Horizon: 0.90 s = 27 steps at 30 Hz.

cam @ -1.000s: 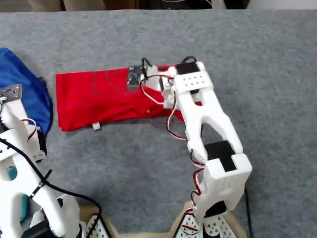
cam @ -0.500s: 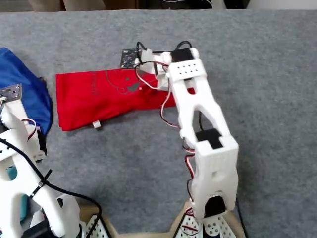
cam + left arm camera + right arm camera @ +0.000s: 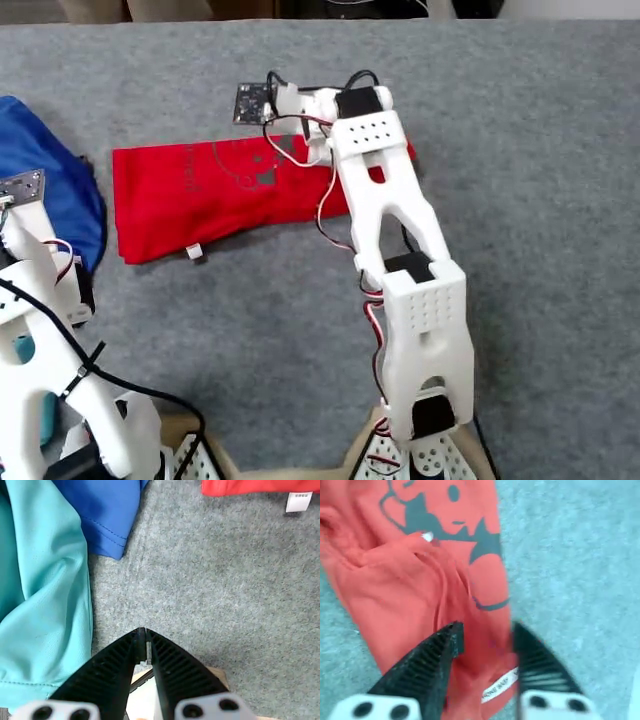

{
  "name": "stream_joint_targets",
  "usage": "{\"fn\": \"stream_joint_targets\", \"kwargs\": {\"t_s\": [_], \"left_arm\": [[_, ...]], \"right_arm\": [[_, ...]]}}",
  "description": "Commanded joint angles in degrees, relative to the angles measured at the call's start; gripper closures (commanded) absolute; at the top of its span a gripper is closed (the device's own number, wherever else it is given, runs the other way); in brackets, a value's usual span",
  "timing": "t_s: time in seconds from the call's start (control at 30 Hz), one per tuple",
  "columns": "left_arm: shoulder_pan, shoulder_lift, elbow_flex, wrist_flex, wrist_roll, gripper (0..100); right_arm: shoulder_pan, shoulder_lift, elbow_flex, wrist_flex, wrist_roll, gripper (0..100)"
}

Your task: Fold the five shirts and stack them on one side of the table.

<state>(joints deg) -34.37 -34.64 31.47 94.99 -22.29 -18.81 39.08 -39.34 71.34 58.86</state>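
the desk point(image 3: 540, 150) is covered edge to edge in fuzzy grey felt, or maybe thin carpet, and we see the same speckled texture up close. at the near edge a tan wooden board point(image 3: 228, 462) sits on the felt. past the far edge we spot beige and dark bits, can't tell what.

The table point(image 3: 560, 120) is covered in rough, felt-like cloth. The red shirt point(image 3: 180, 200) is made of matt cloth, the teal shirt point(image 3: 35, 605) of smoother fabric. The left gripper point(image 3: 143, 634) is formed of ribbed black plastic.
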Motion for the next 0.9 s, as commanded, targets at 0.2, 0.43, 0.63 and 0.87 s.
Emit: {"fn": "stream_joint_targets", "kwargs": {"t_s": [0.2,0.43,0.63,0.87], "left_arm": [[-0.35,-1.36,-2.37,0.53,-0.26,98],[0.7,-0.84,-2.64,-2.02,0.18,98],[4.75,10.33,-9.23,-4.92,4.48,97],[9.32,30.81,-30.51,-0.88,12.57,86]], "right_arm": [[0.13,-1.45,-4.53,8.18,0.88,73.7],[0.4,-1.71,-4.53,16.97,0.53,99.8],[0.84,-1.71,-4.53,18.9,-9.76,96.9],[2.07,-1.27,-4.09,13.45,-23.03,96.9]]}}
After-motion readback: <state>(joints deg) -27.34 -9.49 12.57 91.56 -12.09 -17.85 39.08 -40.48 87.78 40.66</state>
